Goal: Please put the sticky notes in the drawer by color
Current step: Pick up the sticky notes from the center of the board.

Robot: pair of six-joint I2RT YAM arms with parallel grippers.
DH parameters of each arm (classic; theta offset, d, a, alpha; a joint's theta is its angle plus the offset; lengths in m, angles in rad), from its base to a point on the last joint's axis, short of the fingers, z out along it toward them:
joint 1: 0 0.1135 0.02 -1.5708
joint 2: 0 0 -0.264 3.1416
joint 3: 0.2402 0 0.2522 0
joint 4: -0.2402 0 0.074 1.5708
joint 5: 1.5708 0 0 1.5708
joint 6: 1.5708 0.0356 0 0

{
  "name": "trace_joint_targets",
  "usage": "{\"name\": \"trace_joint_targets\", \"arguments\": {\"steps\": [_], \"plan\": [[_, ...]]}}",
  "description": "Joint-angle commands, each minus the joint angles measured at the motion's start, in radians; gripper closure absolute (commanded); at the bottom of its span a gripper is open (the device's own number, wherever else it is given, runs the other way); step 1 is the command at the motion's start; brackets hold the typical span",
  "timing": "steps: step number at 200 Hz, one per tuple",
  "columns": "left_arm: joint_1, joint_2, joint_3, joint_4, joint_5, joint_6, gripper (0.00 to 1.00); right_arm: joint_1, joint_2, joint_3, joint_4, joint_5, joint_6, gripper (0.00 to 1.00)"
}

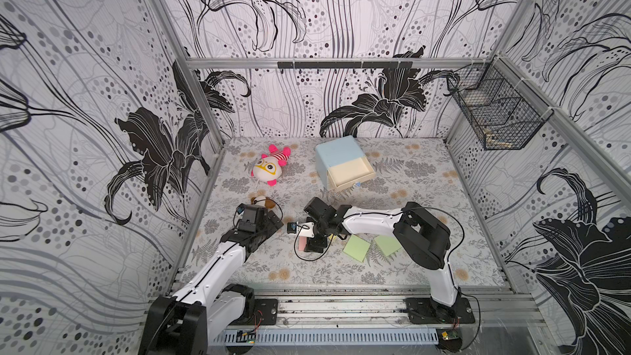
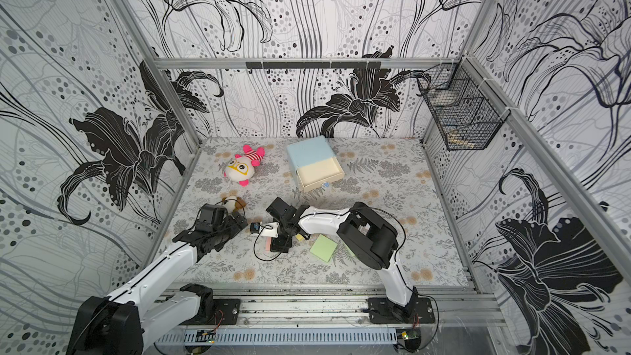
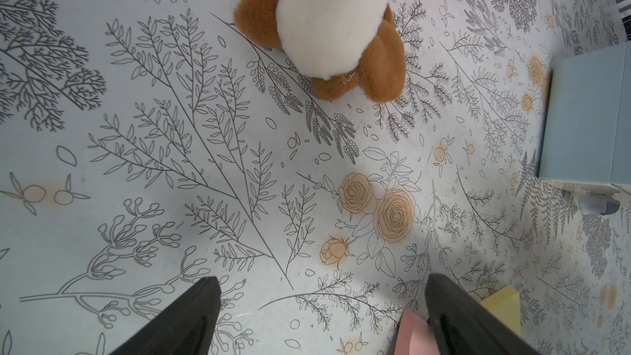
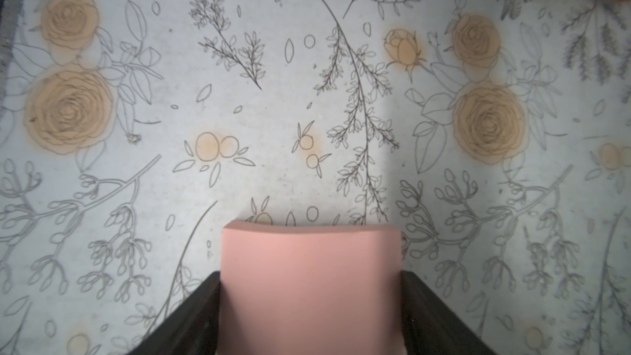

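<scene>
Floral-printed mat (image 4: 273, 114); square pink pad (image 4: 310, 302), slightly bowed, seemingly pinched by right gripper (image 4: 310, 274); left gripper (image 3: 322, 278) fingers spread apart.

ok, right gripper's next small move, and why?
Probably lift the pink pad slightly: the fingers of the right gripper press both its sides, it bows a little, yet it lies on the table. The top drawer stands open, empty, ready for it.
</scene>
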Motion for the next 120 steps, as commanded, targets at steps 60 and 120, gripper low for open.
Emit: {"name": "trace_joint_targets", "arguments": {"steps": [60, 120], "plan": [[0.008, -0.018, -0.003, 0.026, 0.002, 0.018, 0.01, -0.002, -0.017, 0.001, -0.034, 0.016, 0.006, 0.19], [0.008, -0.014, -0.002, 0.039, 0.004, 0.02, 0.01, -0.042, -0.122, 0.012, -0.033, -0.066, 0.025, 0.19]]}}
